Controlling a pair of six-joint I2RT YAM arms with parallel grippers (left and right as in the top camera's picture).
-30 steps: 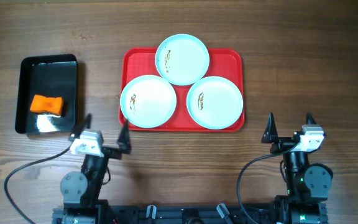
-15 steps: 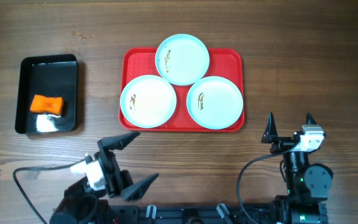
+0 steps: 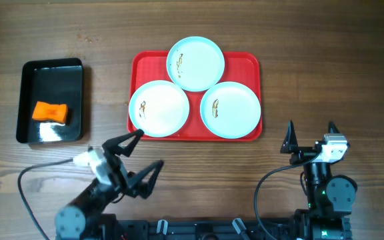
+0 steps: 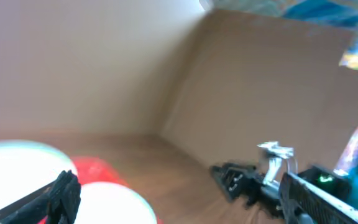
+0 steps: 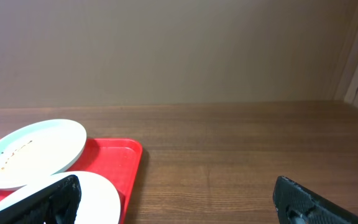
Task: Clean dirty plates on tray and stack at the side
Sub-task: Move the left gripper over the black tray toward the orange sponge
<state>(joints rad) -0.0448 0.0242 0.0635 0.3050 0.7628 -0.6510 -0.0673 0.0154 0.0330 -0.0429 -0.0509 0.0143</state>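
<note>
Tray: the red tray point(image 3: 249, 64) lies in the middle of the wooden surface point(image 3: 332, 53), towards the far side.
Plates: all three sit on the tray in a triangle. The far plate point(image 3: 195, 63) hangs over the tray's far rim. The left plate point(image 3: 159, 109) pokes a little past the tray's left edge, and the right plate point(image 3: 230, 110) sits beside it. Each shows a small brown-orange smear.
Left tool point(image 3: 151, 147): its jaws are spread wide and hold nothing. It is turned on a slant, with one fingertip just by the tray's near left corner. Its own camera is too blurred to add much.
Right tool point(image 3: 311, 132): its jaws are wide apart and hold nothing. It points straight ahead to the far side, past the tray's right.
Bin: a black bin point(image 3: 27, 100) stands well left of the tray, with an orange sponge point(image 3: 50, 112) inside.
</note>
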